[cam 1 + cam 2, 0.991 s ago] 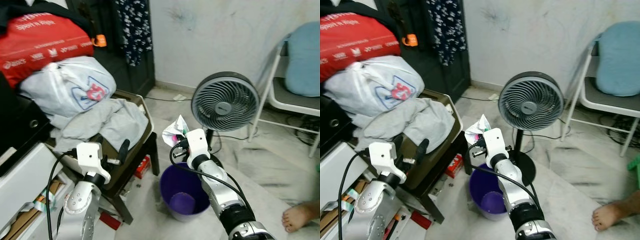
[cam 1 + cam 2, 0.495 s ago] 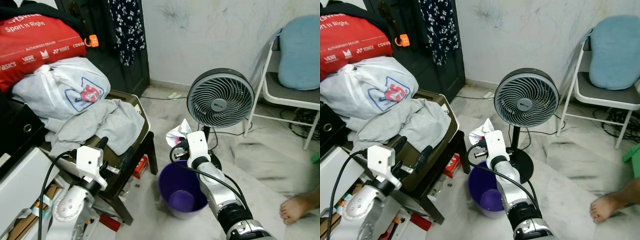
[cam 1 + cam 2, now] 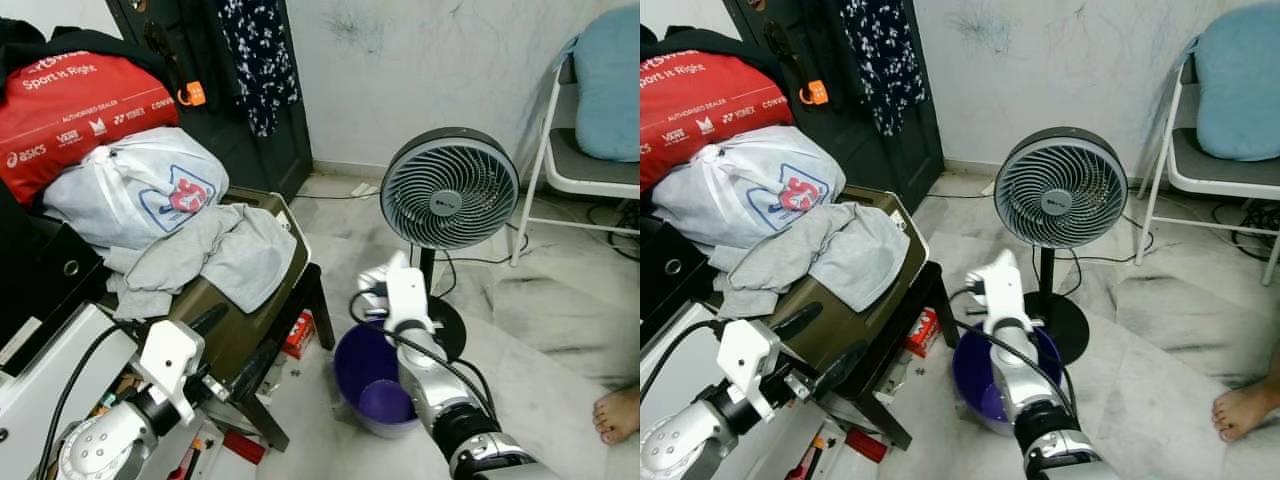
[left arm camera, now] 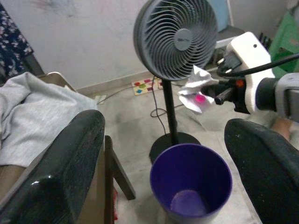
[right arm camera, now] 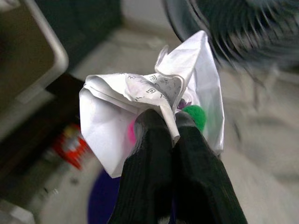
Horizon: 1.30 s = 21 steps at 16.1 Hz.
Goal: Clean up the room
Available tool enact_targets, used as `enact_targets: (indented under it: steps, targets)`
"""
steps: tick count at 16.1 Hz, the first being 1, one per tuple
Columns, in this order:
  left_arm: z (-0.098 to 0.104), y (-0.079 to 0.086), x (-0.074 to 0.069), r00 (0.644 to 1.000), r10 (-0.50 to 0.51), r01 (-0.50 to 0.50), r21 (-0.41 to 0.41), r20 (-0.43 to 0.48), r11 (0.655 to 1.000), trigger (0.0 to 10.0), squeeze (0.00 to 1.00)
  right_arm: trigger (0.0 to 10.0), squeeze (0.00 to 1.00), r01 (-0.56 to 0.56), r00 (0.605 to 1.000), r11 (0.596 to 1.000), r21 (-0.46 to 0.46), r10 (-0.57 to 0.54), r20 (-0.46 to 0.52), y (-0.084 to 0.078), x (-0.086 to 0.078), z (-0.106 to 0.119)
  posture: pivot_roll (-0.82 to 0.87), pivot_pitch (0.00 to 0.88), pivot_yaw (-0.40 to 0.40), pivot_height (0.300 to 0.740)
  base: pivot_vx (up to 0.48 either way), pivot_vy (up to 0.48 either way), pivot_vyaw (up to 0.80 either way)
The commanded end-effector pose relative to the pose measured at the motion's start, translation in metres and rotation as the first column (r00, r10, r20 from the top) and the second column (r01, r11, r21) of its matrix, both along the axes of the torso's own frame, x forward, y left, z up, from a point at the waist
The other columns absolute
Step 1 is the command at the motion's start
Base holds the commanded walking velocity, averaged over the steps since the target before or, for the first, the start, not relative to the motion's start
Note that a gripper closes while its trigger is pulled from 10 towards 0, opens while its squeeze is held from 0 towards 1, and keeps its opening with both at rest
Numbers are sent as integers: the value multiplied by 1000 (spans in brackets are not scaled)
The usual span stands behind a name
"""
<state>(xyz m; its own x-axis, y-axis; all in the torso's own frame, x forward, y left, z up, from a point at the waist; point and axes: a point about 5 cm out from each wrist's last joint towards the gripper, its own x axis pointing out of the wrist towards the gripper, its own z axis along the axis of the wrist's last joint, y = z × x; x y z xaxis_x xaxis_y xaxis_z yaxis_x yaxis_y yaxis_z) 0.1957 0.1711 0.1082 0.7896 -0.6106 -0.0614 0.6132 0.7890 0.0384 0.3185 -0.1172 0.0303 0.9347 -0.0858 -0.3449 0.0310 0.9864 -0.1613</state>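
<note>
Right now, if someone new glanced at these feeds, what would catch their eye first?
The right gripper, jaws shut on a crumpled white wrapper, held above the purple bin. Just behind stands the grey floor fan, and to the robot's left a stool piled with clothes and bags.

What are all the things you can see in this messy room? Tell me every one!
bin: one, purple, on the floor beside the fan's base.
paper: one, white, crumpled, held above the bin.
fan: one, grey, standing behind the bin.
chair: one, white frame, by the wall, blue cushion on it.
red bag: one, top of the pile.
white bag: one, under the red bag.
grey cloth: one, draped over the brown case.
foot: one, a person's, bare, on the floor.
left gripper: black fingers open, near the pile.
right gripper: shut on the paper.
</note>
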Motion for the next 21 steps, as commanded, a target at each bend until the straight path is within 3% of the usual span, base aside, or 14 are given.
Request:
enact_targets:
  steps: [1, 5, 11, 14, 16, 17, 19, 21]
  targets:
    - [6, 1, -1, 1000, -24, 24, 26, 6, 999, 10000, 0, 10000, 0, 48, 998, 999, 14, -47, -48, 1, 0, -3, -18, 0, 198, 740, 0, 0, 0]
    - [12, -2, 6, 1000, -27, 26, 50, 7, 998, 10000, 0, 10000, 0, 80, 996, 997, 8, -80, -31, 0, 6, 3, -35, 0, 209, 740, 0, 0, 0]
    - [11, -34, 33, 998, -33, 34, -2, 48, 999, 10000, 0, 10000, 0, 47, 999, 998, 33, -47, 3, 2, 8, 7, -109, 0, 189, 740, 0, 0, 0]
    - [12, -45, 40, 998, -21, 23, -36, 61, 999, 10000, 0, 10000, 0, -3, 1000, 999, 49, 3, 4, 10, 10, 9, -117, 0, 165, 740, 0, 0, 0]
    - [10, -54, 37, 998, -25, 28, -59, 49, 998, 10000, 0, 10000, 0, -30, 999, 997, 75, 31, -8, 21, 12, 11, -106, 0, 166, 740, 0, 0, 0]
    - [10, -54, 37, 999, -26, 29, -60, 48, 998, 10000, 0, 10000, 0, -32, 999, 997, 75, 33, -8, 22, 13, 11, -106, 0, 166, 740, 0, 0, 0]
    - [9, -52, 44, 998, -23, 26, -57, 51, 998, 10000, 0, 10000, 0, -72, 997, 990, 120, 73, -3, 39, 17, 19, -117, 0, 168, 740, 0, 0, 0]
    - [13, -51, 52, 997, -5, 8, -42, 80, 999, 10000, 0, 10000, 0, -88, 996, 988, 127, 89, 0, 43, 18, 21, -107, 0, 159, 740, 0, 0, 0]
